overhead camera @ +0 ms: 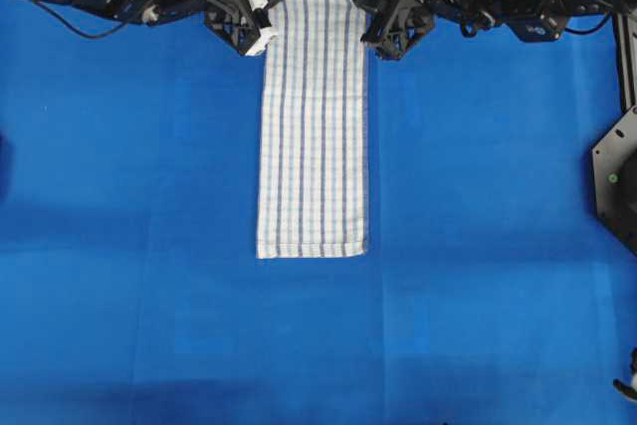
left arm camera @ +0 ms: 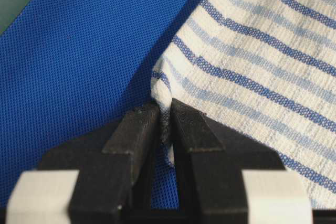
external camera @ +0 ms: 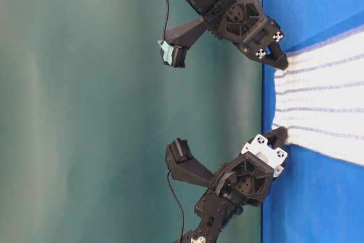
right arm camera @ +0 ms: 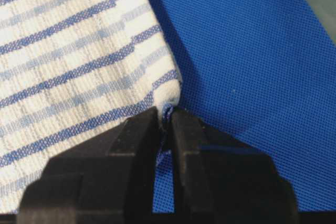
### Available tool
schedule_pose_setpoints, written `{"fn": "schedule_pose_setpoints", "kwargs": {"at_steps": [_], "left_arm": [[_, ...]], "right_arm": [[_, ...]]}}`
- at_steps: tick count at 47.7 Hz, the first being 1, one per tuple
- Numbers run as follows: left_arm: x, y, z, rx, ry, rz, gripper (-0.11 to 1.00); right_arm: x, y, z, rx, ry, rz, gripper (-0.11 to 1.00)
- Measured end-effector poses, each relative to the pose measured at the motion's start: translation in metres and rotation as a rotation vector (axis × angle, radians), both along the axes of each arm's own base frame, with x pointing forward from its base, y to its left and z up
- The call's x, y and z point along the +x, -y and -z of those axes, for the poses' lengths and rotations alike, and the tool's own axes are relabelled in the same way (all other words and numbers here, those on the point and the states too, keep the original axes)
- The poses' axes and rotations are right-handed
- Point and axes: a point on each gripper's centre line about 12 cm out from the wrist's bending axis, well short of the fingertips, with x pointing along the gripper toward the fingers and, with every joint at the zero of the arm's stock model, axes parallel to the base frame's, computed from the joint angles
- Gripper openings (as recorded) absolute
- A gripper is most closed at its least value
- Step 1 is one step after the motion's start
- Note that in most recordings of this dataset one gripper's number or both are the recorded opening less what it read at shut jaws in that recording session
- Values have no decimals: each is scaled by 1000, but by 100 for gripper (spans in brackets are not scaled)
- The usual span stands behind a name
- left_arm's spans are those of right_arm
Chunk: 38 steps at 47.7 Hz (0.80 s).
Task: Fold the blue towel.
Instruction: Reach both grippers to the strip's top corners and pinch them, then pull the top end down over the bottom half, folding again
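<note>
The blue towel (overhead camera: 314, 121), white with thin dark and pale blue stripes, lies as a long narrow strip down the middle of the table. My left gripper (overhead camera: 267, 39) is shut on its far left corner (left arm camera: 164, 90), the cloth pinched between the black fingertips (left arm camera: 137, 124). My right gripper (overhead camera: 370, 32) is shut on the far right corner (right arm camera: 169, 95), with the hem caught between its tips. In the table-level view both grippers sit at the towel's (external camera: 324, 101) far edge, low on the cloth.
The solid blue table covering (overhead camera: 129, 246) stretches all round the towel. A black arm base (overhead camera: 617, 181) stands at the right edge. A green backdrop (external camera: 85, 106) rises behind the table's far edge.
</note>
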Motion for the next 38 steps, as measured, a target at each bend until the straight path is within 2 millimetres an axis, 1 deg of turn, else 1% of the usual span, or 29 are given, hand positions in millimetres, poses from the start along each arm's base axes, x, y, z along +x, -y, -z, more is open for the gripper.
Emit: {"fn": "schedule_pose_setpoints", "kwargs": {"at_steps": [17, 21, 29, 34, 38], "left_arm": [[1, 2, -2, 1, 3, 5, 5], [2, 3, -10, 8, 15, 8, 5], [3, 11, -27, 18, 31, 28, 5], [3, 22, -40, 18, 36, 51, 5], [2, 35, -53, 20, 42, 78, 5]], "right_arm": [[1, -1, -1, -5, -1, -7, 9], [1, -1, -3, -6, 1, -7, 9], [0, -2, -24, -23, 29, -6, 9], [-4, -6, -36, -27, 37, -8, 9], [-6, -14, -46, -30, 48, -20, 9]]}}
